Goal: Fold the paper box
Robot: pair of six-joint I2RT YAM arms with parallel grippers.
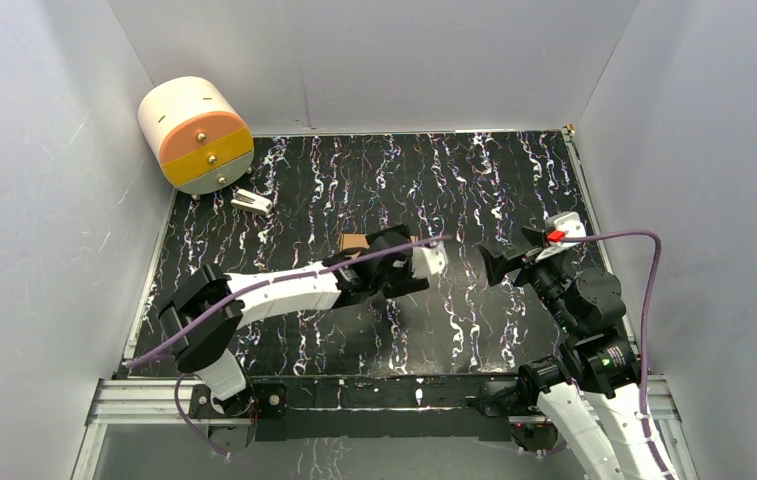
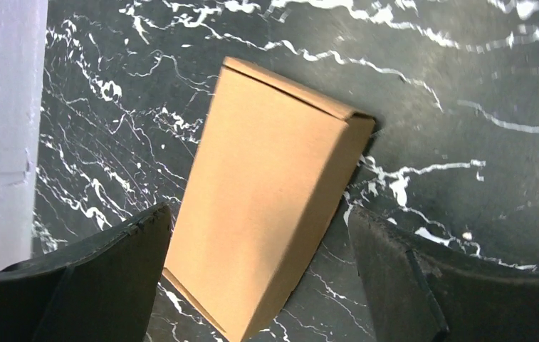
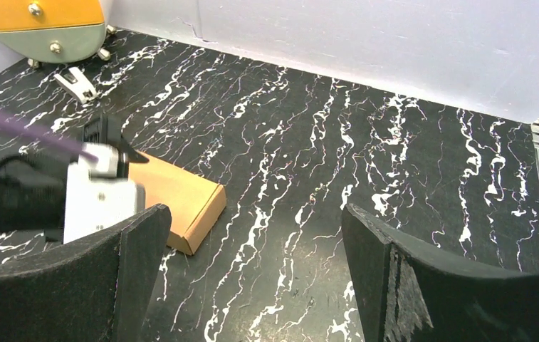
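The paper box (image 2: 273, 199) is a closed, flat brown cardboard box lying on the black marbled table. In the top view only a corner of the box (image 1: 354, 242) shows from under the left arm. My left gripper (image 2: 258, 214) hangs over it, open, with a finger on either side. The right finger is clear of the cardboard and the left finger (image 2: 138, 249) is close beside its edge. The left gripper (image 1: 379, 250) is near the table's middle. My right gripper (image 1: 514, 255) is open and empty to the right. In the right wrist view the box (image 3: 181, 196) lies left of the right gripper (image 3: 252, 214).
A cream, orange and yellow cylindrical drawer unit (image 1: 197, 135) stands at the back left corner, with a small white piece (image 1: 251, 202) in front of it. Grey walls close in the back and both sides. A metal rail (image 1: 584, 190) runs along the table's right edge.
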